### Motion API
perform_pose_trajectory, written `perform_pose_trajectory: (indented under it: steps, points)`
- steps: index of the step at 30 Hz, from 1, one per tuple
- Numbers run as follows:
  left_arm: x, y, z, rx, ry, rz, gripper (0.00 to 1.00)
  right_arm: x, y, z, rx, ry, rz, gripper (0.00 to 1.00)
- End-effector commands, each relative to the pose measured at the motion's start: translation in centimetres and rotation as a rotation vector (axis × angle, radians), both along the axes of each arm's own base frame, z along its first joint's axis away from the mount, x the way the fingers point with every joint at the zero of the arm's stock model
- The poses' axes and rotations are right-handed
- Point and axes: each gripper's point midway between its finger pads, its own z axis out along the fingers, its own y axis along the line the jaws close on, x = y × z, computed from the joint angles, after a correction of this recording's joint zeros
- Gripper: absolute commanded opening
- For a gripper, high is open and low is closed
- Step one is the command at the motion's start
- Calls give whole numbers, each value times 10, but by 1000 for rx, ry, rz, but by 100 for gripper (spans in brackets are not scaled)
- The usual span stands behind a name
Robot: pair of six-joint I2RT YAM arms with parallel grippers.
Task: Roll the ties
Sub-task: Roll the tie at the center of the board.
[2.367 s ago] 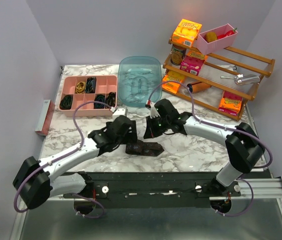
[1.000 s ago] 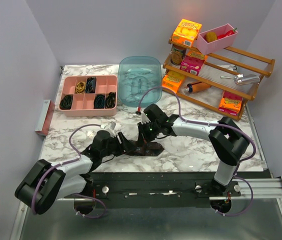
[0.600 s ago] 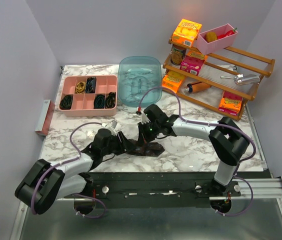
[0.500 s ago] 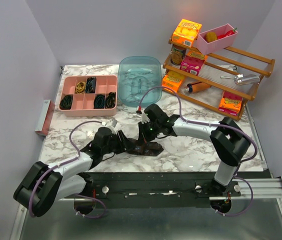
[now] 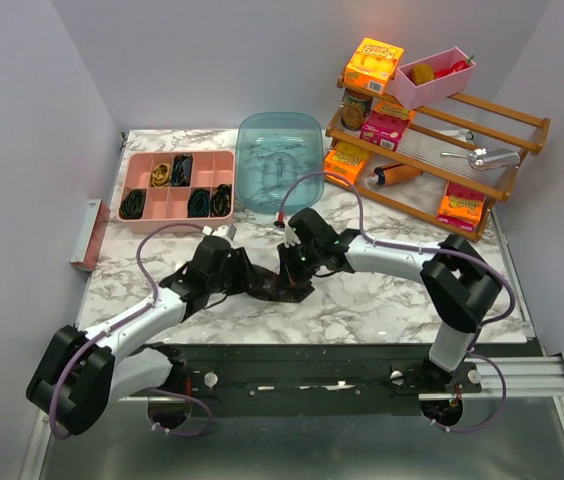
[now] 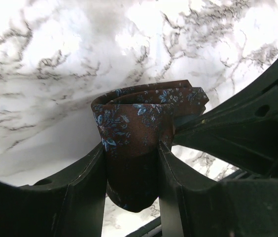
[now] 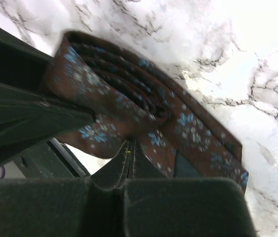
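Tie located at the near middle of the bench, between the two arms. Fabric is dark brown with a small blue flower pattern. It is folded over itself in several loose, flattened layers, and the layer edges are plain in the right wrist view. Whether its underside rests on the marble cannot be told.

Left pincer: clamped on the tie. The left wrist view shows the fabric filling the gap between both fingers, with the folded end projecting beyond the tips.

Right pincer: fingers drawn together with only a hairline seam between them. The right wrist view shows the tie's lower edge against the empty tips. This pincer approaches from the opposite side and appears in the left wrist view as a dark body right of the tie. The two pincers stand just beside one another.

Other items: pink divided tray at the far left of the bench, holding dark coils in several compartments, well apart from the held tie. Blue-green tub stands just right of the tray. Wooden rack at the far right carries boxes.
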Motion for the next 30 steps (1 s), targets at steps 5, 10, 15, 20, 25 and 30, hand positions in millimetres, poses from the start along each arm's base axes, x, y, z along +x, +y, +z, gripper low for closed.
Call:
perform_pose_trajectory:
  steps: [5,10,15,20,25,30]
  points:
    - [10,9,2,178,-19,14,47,4,-11,-31,-114,2,-15,0]
    - [15,6,3,229,-27,21,47,8,-16,-47,-175,5,-27,0]
    - [14,5,2,327,-23,17,47,3,-16,-51,-174,28,-16,0]
    - [22,-3,11,455,-63,15,47,-2,-9,-45,-130,50,5,0]
    - [22,-10,11,580,-71,-13,47,0,-5,-24,-76,21,-9,0]
    - [22,-2,12,705,-76,-14,47,9,-23,-13,-79,-14,-71,0]
